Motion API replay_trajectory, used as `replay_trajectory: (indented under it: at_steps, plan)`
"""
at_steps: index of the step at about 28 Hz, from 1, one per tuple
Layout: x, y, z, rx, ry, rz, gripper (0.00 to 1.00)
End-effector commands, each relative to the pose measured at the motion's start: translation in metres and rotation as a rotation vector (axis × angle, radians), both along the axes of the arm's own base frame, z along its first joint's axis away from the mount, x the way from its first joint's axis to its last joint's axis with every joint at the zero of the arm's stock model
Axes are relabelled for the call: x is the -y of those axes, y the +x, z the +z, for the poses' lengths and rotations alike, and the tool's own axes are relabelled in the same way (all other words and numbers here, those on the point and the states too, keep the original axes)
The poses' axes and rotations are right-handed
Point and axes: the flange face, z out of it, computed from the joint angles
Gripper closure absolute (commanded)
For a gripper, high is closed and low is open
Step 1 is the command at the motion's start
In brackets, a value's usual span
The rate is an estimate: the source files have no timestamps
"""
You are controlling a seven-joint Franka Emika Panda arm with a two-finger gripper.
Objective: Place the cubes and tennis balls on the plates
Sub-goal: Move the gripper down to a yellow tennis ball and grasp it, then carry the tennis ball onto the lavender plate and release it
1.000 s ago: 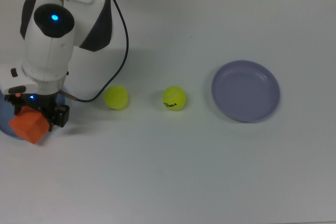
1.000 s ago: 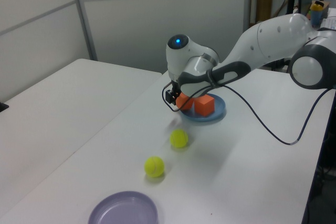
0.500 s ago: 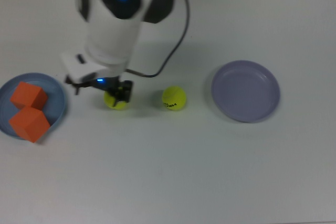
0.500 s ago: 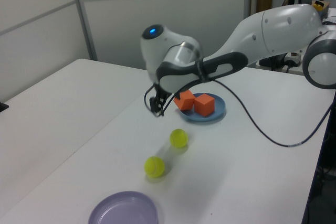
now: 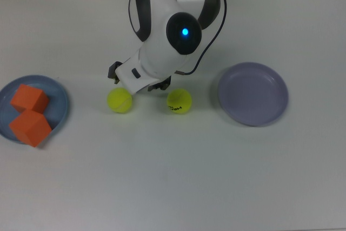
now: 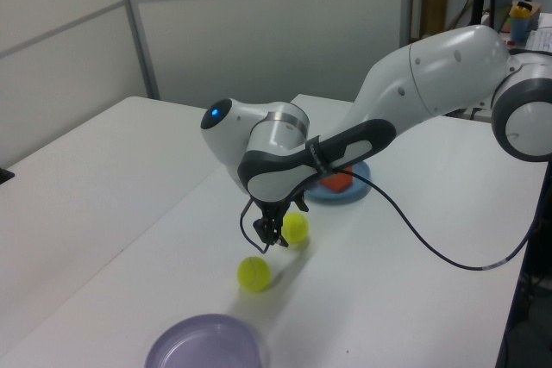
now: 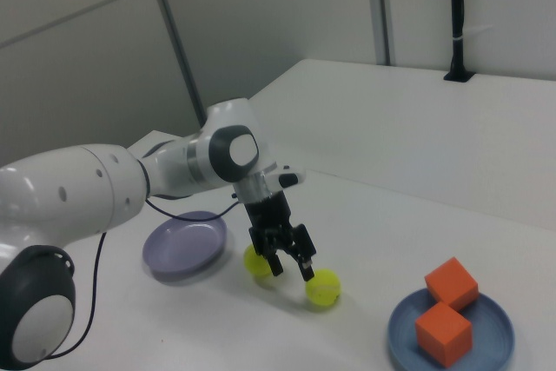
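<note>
Both cubes (image 5: pixel 30 113) are sitting on the blue plate (image 5: pixel 60 101) while the gripper (image 7: pixel 290 262), fingers apart and empty, is hanging between two balls (image 5: pixel 149 101) lying mid-tabletop, purple plate (image 5: pixel 253 93) holding nothing.

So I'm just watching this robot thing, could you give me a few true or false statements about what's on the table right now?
1. Both orange cubes sit on the blue plate. True.
2. The purple plate holds a tennis ball. False: it holds nothing.
3. Both tennis balls lie on the table, between the plates. True.
4. The gripper grips a cube. False: its fingers are open and hold nothing, above the balls.
5. The two balls touch each other. False: there is a gap between them.
</note>
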Motion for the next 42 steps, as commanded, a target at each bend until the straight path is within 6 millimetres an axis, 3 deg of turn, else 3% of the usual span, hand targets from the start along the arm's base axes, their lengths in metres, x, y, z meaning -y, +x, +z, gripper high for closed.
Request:
replay_trajectory:
  at_steps: [1,6,17,18,22,23,28,30,33,34,37,39,42]
  plan:
    - [0.009,0.002,-0.008,-0.016,-0.01,0.028,0.0]
    - [0.011,0.008,-0.008,0.022,-0.013,0.05,0.0]
    - [0.035,0.026,-0.045,0.056,-0.064,0.101,0.0]
    - [0.039,0.027,-0.048,0.05,-0.065,0.1,0.08]
    - [0.042,0.027,-0.045,0.036,-0.052,0.122,0.93]
    - [0.039,0.029,-0.035,0.048,-0.049,0.121,1.0]
    - [0.032,0.031,-0.023,0.07,-0.041,0.121,1.0]
    - [0.027,0.031,-0.009,0.092,-0.034,0.124,1.0]
    - [-0.001,0.03,0.017,0.13,0.02,0.144,1.0]
    - [-0.018,0.027,0.03,0.149,0.048,0.162,1.0]
    - [-0.052,0.017,0.043,0.167,0.082,0.212,1.0]
    - [-0.09,0.005,0.056,0.182,0.117,0.261,1.0]
    - [-0.122,-0.007,0.061,0.186,0.141,0.308,1.0]
